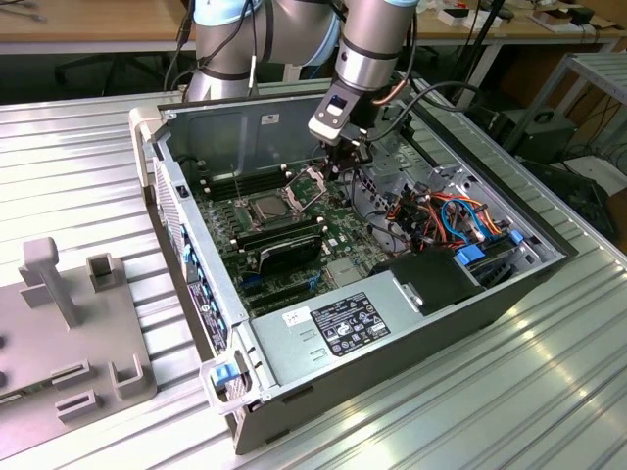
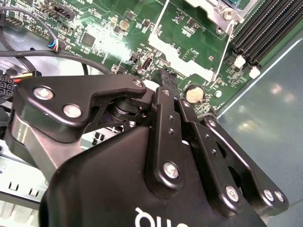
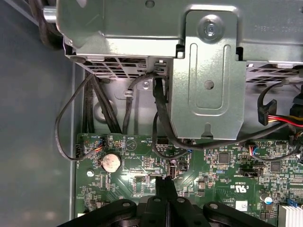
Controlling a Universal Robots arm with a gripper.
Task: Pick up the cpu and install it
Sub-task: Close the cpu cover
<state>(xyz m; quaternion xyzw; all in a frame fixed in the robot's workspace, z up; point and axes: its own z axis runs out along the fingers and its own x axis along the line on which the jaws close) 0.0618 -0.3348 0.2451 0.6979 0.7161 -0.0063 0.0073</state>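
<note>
- In the exterior view, an open computer case [image 1: 196, 257] lies on its side on a ribbed metal surface [image 1: 78, 147], with the green motherboard [image 1: 338, 220] facing up inside it.
- The arm reaches down into the case. Its end effector [image 1: 345, 166] hangs just above the motherboard, near the case's far wall.
- The cpu [image 1: 267, 208] shows as a dull grey square lying in the metal-framed socket at the middle of the motherboard. It sits toward the exterior view's left of the end effector and apart from it.
- The hinged socket frame [image 1: 306, 182] stands tilted up between the cpu and the end effector.
- Long black memory slots [image 1: 281, 235] lie just on the near side of the socket. A grey power supply [image 1: 343, 328] fills the case's near corner.
- A grey holder block [image 1: 59, 284] rests on the surface at the exterior view's left, well apart from the case.
- In the second wrist view, the end effector [image 2: 165, 74] has its black fingers pressed together, with nothing visible between them.
- The tip is over the motherboard beside a coin battery [image 2: 193, 93]. The raised socket frame [image 2: 163, 45] and a row of memory slots [image 2: 265, 33] lie beyond it.
- In the first wrist view, the end effector [image 3: 165, 182] again shows its fingers pressed together over the motherboard.
- The coin battery [image 3: 111, 162] is nearby, and a metal bracket [image 3: 208, 80] with black cables [image 3: 161, 118] running past it lies further off.
</note>
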